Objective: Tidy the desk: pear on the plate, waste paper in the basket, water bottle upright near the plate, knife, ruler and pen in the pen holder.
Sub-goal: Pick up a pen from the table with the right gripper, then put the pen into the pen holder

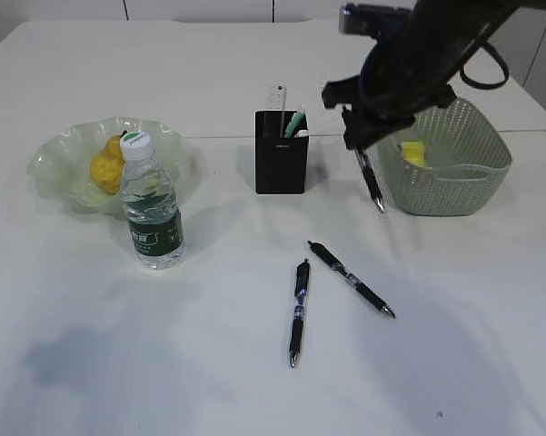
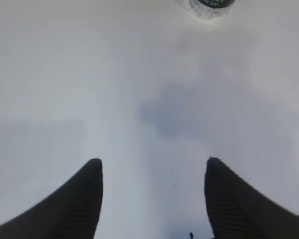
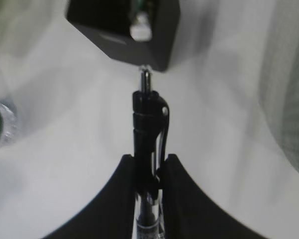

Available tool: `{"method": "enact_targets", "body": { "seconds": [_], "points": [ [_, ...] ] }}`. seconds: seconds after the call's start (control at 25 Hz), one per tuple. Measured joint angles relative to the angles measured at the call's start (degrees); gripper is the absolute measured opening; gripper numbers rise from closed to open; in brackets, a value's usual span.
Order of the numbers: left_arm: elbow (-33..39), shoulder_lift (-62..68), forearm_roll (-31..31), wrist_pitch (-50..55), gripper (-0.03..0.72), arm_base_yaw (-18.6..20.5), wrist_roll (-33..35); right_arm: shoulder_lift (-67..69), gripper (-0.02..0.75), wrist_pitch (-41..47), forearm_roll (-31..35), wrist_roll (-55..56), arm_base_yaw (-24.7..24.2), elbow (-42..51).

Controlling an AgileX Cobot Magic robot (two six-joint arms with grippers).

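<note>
My right gripper (image 1: 356,136) (image 3: 149,160) is shut on a black pen (image 1: 371,178) (image 3: 148,119) and holds it slanted above the desk (image 1: 254,381), between the black pen holder (image 1: 282,154) (image 3: 161,35) and the basket (image 1: 454,177). The holder has the ruler (image 1: 277,98) and the green knife (image 1: 296,121) in it. Two more pens (image 1: 297,312) (image 1: 352,278) lie on the desk in front. The pear (image 1: 107,165) lies on the plate (image 1: 59,154). The water bottle (image 1: 152,204) stands upright beside the plate. The waste paper (image 1: 413,153) is in the basket. My left gripper (image 2: 151,162) is open and empty over bare desk.
The bottle's base (image 2: 209,6) shows at the top edge of the left wrist view. The bottle (image 3: 0,124) at the left and the basket wall (image 3: 288,99) at the right flank the held pen in the right wrist view. My left arm is out of the exterior view.
</note>
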Motion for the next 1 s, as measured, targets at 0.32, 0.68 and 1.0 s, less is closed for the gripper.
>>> {"method": "enact_targets", "body": {
  "seconds": [0.32, 0.68, 1.0],
  "points": [
    [0.0, 0.0, 0.0, 0.2, 0.450, 0.0, 0.0, 0.0, 0.093, -11.0, 8.6, -6.2, 0.0, -6.3],
    [0.0, 0.0, 0.0, 0.2, 0.450, 0.0, 0.0, 2.8, 0.093, -24.0, 19.5, -17.7, 0.0, -6.3],
    [0.0, 0.0, 0.0, 0.2, 0.449, 0.0, 0.0, 9.5, 0.093, -28.1, 33.5, -34.5, 0.0, -7.8]
  ]
}}
